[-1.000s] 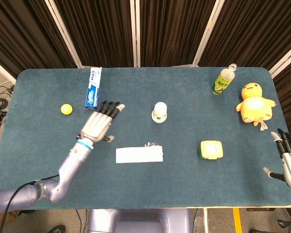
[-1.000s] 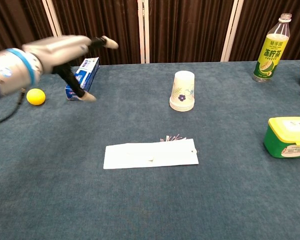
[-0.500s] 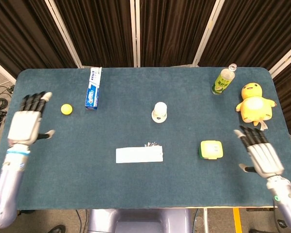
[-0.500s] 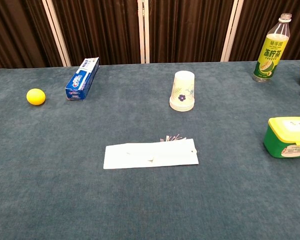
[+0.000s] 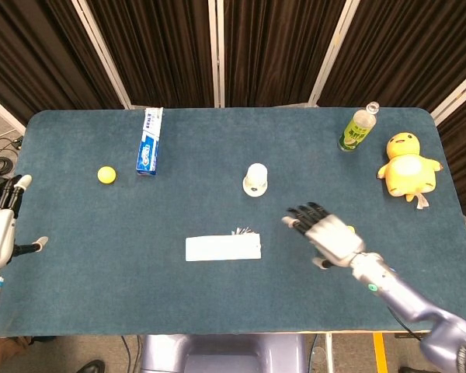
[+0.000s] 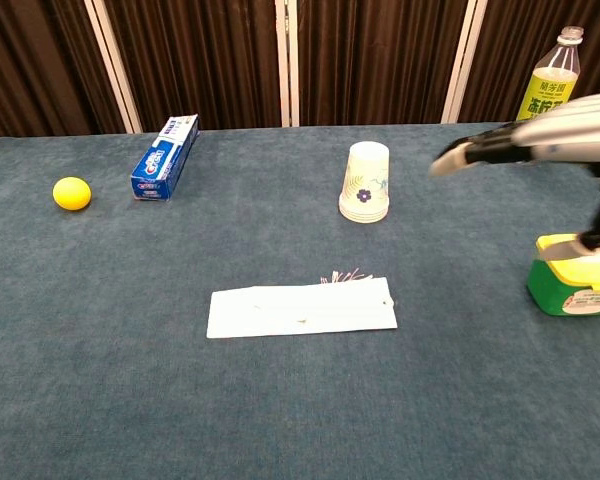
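Matt blue cloth covers the bench (image 5: 217,303). The green container (image 6: 574,277) looks like glossy plastic; the right hand (image 5: 326,237) has smooth white plastic-like shells.

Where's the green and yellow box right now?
The green and yellow box sits near the table's right edge in the chest view, right of the white packet, directly under the right hand, which covers most of it in the head view.
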You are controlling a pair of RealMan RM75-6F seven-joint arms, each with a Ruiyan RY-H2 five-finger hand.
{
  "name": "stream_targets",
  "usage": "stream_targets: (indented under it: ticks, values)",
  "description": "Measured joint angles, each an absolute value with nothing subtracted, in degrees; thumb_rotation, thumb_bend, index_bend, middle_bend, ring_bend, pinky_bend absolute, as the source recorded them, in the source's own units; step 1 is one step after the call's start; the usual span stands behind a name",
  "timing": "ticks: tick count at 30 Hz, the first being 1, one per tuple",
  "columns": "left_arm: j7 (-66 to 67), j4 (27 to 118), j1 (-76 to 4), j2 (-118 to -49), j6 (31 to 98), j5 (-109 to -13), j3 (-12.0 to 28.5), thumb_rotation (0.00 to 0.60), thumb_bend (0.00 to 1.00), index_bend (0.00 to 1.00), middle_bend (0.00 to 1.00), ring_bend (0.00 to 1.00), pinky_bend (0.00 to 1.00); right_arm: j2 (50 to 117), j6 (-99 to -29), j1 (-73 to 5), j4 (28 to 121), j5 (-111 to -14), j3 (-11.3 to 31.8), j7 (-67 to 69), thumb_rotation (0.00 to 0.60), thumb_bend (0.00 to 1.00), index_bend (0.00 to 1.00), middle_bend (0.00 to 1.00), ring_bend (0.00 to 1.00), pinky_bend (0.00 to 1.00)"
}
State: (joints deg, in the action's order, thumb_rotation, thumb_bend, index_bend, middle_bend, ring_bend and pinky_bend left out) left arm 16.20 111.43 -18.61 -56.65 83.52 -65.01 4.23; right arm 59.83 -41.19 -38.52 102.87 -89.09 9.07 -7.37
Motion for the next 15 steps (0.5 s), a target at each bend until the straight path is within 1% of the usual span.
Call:
stream_targets:
  ticks: [3, 6, 11, 15]
  values:
    - [15.5, 111.2, -18.1, -56.5, 83.4, -65.9, 4.2, 0.600, 0.00, 0.00, 0.00, 0.00, 0.00, 61.7, -35.9, -43.2, 103.8, -86.4, 10.4, -9.0, 0.600, 0.30, 0.05, 0.00, 0.00, 0.00]
    - [15.2, 110.8, -18.0, -56.4, 82.7, -66.3, 4.2, 0.600, 0.00, 0.00, 0.00, 0.00, 0.00, 63.9, -32.4, -47.0, 104.0, -82.5, 11.4, -11.6, 0.600, 0.33, 0.05, 0.00, 0.00, 0.00]
    - [14.7, 110.0, -18.0, -56.6, 81.8, -66.7, 4.4, 0.600, 0.00, 0.00, 0.00, 0.00, 0.00, 67.8, -29.2, -51.4, 103.3, -75.0, 12.2, -17.1, 0.600, 0.35, 0.05, 0.00, 0.00, 0.00]
    - [14.2, 109.5, -18.1, -56.7, 80.8, -66.8, 4.7, 0.600, 0.00, 0.00, 0.00, 0.00, 0.00, 72.0, -28.6, -55.4, 101.0, -68.0, 11.6, -23.4, 0.600, 0.36, 0.05, 0.00, 0.00, 0.00]
